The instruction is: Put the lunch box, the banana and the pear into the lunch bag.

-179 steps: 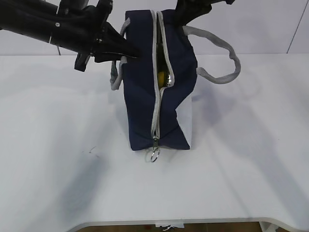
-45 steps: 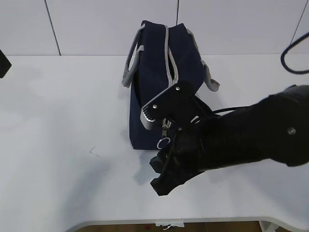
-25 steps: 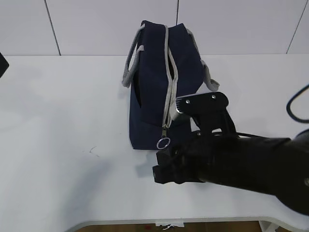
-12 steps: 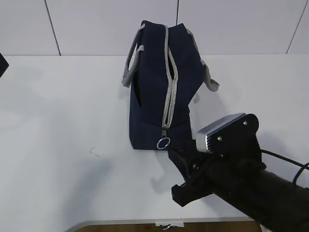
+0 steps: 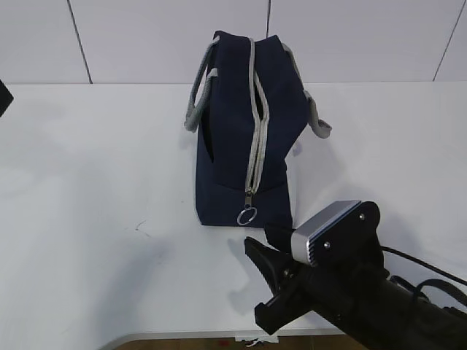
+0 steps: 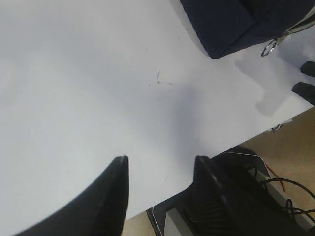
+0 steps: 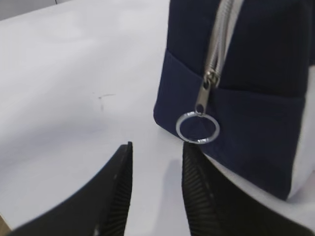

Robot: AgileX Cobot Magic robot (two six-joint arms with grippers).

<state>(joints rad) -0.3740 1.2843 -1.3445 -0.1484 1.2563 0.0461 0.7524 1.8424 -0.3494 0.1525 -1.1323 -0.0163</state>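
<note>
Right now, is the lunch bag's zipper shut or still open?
Still open. On the lunch bag the grey zipper shows a gap, and its slider with the ring pull hangs at the bottom end.

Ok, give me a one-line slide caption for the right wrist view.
Open right gripper hovers over the white table, just short of the ring pull on the navy lunch bag.

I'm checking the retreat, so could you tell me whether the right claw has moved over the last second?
Yes. The right claw has drawn back from the lunch bag, toward the table's near edge, below the ring pull.
</note>
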